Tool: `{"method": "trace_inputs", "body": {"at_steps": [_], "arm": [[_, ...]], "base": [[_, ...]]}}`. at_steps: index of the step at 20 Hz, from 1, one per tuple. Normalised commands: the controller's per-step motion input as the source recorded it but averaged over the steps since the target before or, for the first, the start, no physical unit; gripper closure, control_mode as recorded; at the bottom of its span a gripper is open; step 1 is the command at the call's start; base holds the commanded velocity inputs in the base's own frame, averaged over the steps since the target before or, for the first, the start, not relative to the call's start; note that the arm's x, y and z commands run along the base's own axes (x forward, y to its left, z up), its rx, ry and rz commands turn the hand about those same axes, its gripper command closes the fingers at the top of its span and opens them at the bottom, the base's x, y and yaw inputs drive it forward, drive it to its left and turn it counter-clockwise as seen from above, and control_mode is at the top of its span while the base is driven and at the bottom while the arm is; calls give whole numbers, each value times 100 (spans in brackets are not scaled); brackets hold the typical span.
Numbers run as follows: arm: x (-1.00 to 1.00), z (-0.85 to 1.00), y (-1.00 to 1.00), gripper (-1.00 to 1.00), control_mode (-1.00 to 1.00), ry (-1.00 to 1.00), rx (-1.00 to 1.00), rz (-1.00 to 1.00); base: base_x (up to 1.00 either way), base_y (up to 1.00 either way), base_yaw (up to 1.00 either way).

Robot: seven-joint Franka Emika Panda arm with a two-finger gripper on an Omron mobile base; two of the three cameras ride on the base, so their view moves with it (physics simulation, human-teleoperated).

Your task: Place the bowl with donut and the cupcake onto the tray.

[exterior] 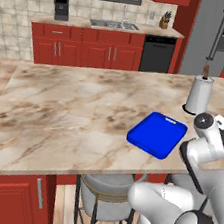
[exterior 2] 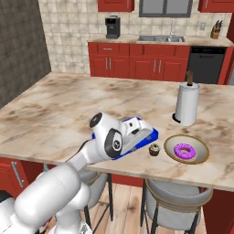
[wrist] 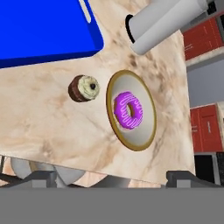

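You have the bowl (wrist: 131,110) resting on the marble surface (exterior 2: 55,109) near its front edge, with the donut (wrist: 128,110), frosted purple with white stripes, lying flat at the bowl's middle. In the hand view the cupcake (wrist: 84,88) sits at about nine o'clock from the bowl, just beside its rim but apart from it, upright on the surface with its pale-topped dark crown facing up. From the cupcake, the tray (wrist: 43,30) lies toward eleven o'clock, near but not touching, its blue floor bare and a slot handle at its right end. In the right base view the bowl (exterior 2: 186,149) lies at three o'clock from the cupcake (exterior 2: 154,150), and the tray (exterior 2: 153,134) shows at ten o'clock from the cupcake, partly hidden behind the arm's wrist. The paper towel roll (exterior 2: 186,103) stands upright on its dark base at twelve o'clock from the bowl, well clear of it. The fingers (wrist: 111,178) stand wide apart, one tip (wrist: 43,178) at each lower side of the hand view, holding nothing and hovering above the surface's front edge, short of the bowl and cupcake. In the left base view the tray (exterior: 157,134) lies flat near the front edge, with the paper towel roll (exterior: 199,93) at one o'clock from it.
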Motion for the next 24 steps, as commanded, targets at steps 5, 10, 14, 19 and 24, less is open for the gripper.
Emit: {"method": "trace_inputs", "body": {"at_steps": [5,10,14,19,24], "arm": [[15,-14,-15,-100,-100,0,0,1],[16,-11,-23,-100,-100,0,0,2],[17,-21,-5,-100,-100,0,0,2],[16,-19,-7,-100,-100,0,0,2],[19,-13,-15,-100,-100,0,0,1]], "base": [[0,0,0],[0,0,0],[0,0,0],[0,0,0],[0,0,0]]}}
